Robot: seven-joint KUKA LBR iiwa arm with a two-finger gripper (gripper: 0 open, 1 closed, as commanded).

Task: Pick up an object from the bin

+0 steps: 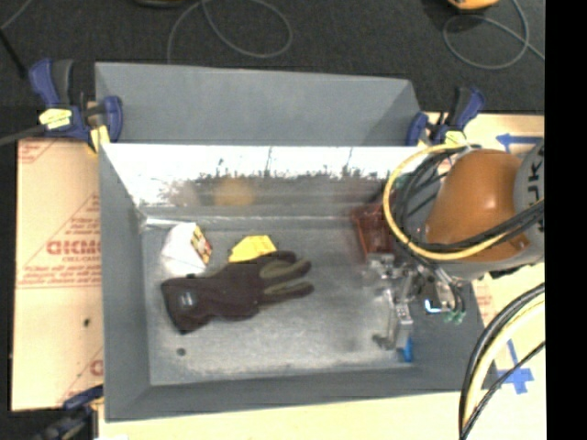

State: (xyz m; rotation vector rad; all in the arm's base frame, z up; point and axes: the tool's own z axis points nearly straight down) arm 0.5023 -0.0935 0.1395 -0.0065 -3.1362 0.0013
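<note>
The arm (pixel 477 211), under its orange cover and looped cables, reaches in over the right end of the bin (pixel 275 388). Its jaws hang low above the bare grey floor near the front right corner, with a small blue tip (pixel 406 349) at their lower end. Nothing shows between them, and I cannot tell whether they are spread or pressed together. The nearest thing is a brown-red lump (pixel 370 230) just behind them, against the back wall on the right. Well apart, in the left half, a dark glove (pixel 229 291) lies flat with its fingers pointing right. A yellow piece (pixel 252 247) touches its upper edge, and a white packet (pixel 182 248) with red and yellow print sits at its cuff end.
</note>
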